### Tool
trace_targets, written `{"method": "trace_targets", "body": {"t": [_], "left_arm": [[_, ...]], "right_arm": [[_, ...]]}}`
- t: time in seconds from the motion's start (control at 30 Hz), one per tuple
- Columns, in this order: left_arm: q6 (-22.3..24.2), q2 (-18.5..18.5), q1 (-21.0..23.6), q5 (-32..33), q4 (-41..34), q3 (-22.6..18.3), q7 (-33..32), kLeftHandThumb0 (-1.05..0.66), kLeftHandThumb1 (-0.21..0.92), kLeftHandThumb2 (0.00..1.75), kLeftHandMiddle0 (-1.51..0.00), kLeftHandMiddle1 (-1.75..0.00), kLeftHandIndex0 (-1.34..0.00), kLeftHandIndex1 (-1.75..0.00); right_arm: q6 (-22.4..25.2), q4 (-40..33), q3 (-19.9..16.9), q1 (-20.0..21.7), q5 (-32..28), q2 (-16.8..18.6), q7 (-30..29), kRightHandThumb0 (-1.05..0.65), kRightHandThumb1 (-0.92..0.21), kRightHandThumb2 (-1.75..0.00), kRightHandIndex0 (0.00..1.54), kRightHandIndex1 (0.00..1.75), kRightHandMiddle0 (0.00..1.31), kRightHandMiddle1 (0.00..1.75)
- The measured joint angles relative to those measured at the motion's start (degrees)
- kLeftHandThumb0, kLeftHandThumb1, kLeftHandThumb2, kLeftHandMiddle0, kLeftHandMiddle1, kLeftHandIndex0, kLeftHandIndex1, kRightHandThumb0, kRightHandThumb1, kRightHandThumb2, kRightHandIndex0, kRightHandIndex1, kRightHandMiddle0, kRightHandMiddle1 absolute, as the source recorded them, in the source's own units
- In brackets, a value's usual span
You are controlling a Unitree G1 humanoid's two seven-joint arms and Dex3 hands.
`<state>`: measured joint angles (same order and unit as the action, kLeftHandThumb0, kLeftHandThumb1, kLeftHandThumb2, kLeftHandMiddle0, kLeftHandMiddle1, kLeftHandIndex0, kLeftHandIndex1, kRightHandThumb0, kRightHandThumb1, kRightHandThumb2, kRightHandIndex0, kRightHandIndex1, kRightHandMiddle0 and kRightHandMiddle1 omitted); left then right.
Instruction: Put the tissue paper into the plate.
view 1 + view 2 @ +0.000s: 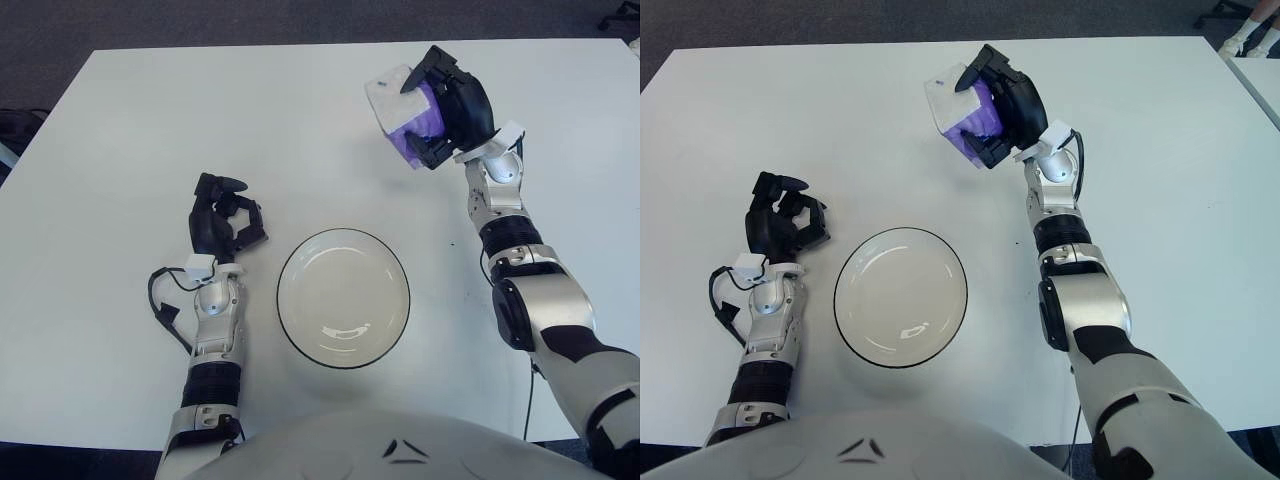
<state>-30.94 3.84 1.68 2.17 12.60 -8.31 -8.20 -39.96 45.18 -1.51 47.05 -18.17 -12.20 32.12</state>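
My right hand (436,115) is raised above the table at the upper right, its black fingers shut on a tissue pack (405,108) that is white on top with purple sides. The pack is off the table and tilted. A white plate (343,297) with a dark rim sits on the table near the front centre, below and to the left of the pack, with nothing in it. My left hand (222,222) shows to the left of the plate, fingers curled and holding nothing.
The white table (150,120) fills the view, with dark floor beyond its far edge and left corner. A black cable (162,305) loops beside my left forearm.
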Motion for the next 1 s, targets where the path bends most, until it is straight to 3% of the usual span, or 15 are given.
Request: {"method": "trace_targets", "body": {"t": [0.13,0.23,0.33,0.5,0.57,0.67,0.73,0.87,1.0], "left_arm": [[0.0,0.0,0.0,0.0,0.0,0.0,0.0,-0.01,0.24,1.40,-0.68,-1.68,-0.46,-1.75],[0.0,0.0,0.0,0.0,0.0,0.0,0.0,-0.01,0.25,1.39,-0.67,-1.67,-0.45,-1.75],[0.0,0.0,0.0,0.0,0.0,0.0,0.0,-0.01,0.26,1.37,-0.66,-1.67,-0.44,-1.75],[0.0,-0.1,0.0,0.0,-0.1,0.0,0.0,-0.01,0.28,1.36,-0.65,-1.68,-0.43,-1.75],[0.1,-0.2,0.0,0.0,-0.4,-0.2,0.0,-0.01,0.28,1.36,-0.64,-1.69,-0.43,-1.75],[0.1,-0.1,0.3,-0.2,-0.6,-0.1,0.0,-0.01,0.28,1.36,-0.64,-1.70,-0.43,-1.75],[0.1,0.0,0.3,-0.5,-0.4,0.1,0.0,-0.01,0.28,1.37,-0.63,-1.71,-0.43,-1.75],[0.1,0.1,0.2,-0.5,-0.4,0.4,0.0,-0.01,0.28,1.36,-0.64,-1.70,-0.43,-1.75],[0.1,0.0,0.2,-0.4,-0.1,0.3,0.0,-0.01,0.28,1.35,-0.65,-1.67,-0.43,-1.75]], "right_arm": [[2.7,-5.4,-0.3,-1.6,-1.5,0.5,2.4,0.00,0.15,-1.75,1.03,1.50,0.75,1.75],[5.9,-9.0,-0.1,-2.3,-2.4,0.4,5.3,0.00,0.06,-1.64,0.97,1.44,0.73,1.75],[10.0,-12.2,0.6,-2.9,-3.4,-0.5,9.4,0.00,0.08,-1.71,0.92,1.59,0.72,1.75],[4.8,-23.2,2.3,-10.0,5.3,2.7,2.7,0.00,0.07,-1.74,0.90,1.70,0.69,1.75],[6.8,-25.5,2.9,-12.5,2.5,4.2,4.2,-0.01,0.06,-1.73,0.91,1.68,0.67,1.75],[13.3,-25.5,3.9,-12.8,-3.0,4.7,11.5,-0.01,0.06,-1.74,0.90,1.73,0.66,1.75],[11.6,-26.1,4.6,-13.5,-3.1,4.6,14.5,-0.01,0.06,-1.74,0.90,1.73,0.66,1.75],[4.1,-30.5,5.9,-16.6,3.6,6.1,11.7,-0.01,0.07,-1.75,0.91,1.71,0.67,1.75],[5.3,-33.2,8.2,-17.8,3.1,5.4,13.5,0.00,0.08,-1.75,0.93,1.67,0.68,1.75]]}}
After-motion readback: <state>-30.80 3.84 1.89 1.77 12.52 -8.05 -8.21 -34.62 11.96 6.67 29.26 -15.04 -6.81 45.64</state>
